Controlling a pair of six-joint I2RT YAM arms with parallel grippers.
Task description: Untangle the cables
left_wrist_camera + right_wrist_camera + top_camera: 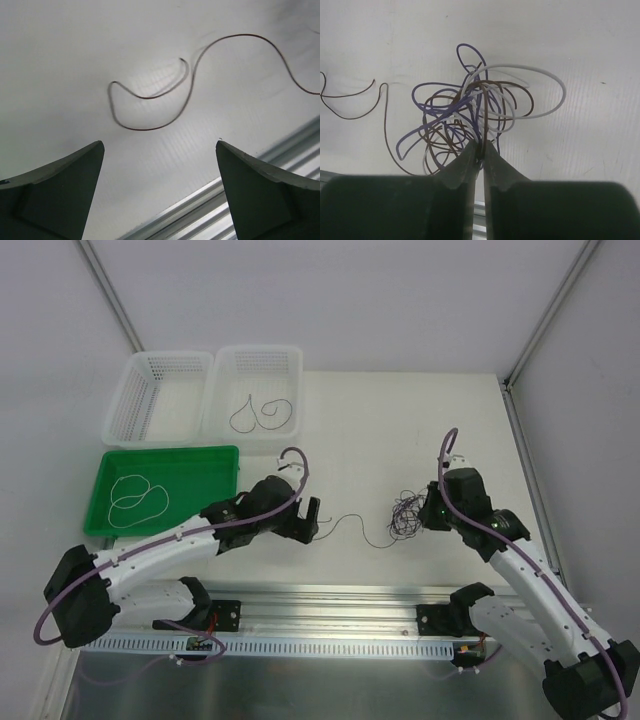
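The tangle of thread-thin purple, brown and white cables (475,110) is held up over the white tabletop (400,430), right of centre. It hangs just in front of the white-and-black right arm (520,570), whose jaws are pinched tight on a few strands at its near edge. One loose brown strand (245,35) runs out leftward. Its curled free end lies just ahead of the left arm (180,540), whose jaws stand wide with nothing between them.

The step in hand looks like drawing that brown strand free. To do it well, I'd say the left jaws should settle over the curl, close squarely on that single strand, and pull slowly leftward, low over the tabletop. Meanwhile the right side anchors the tangle. A sharp tug could tighten a loop or drag the whole tangle along.

Only the overhead view shows a white cable (135,498) in the green plastic tray (200,480) and a dark cable (262,415) in a white mesh basket (258,355). Only the right wrist view separates the colours, though which strands are pinched I cannot tell. Only the left wrist view shows the brown end's S-curve clearly.
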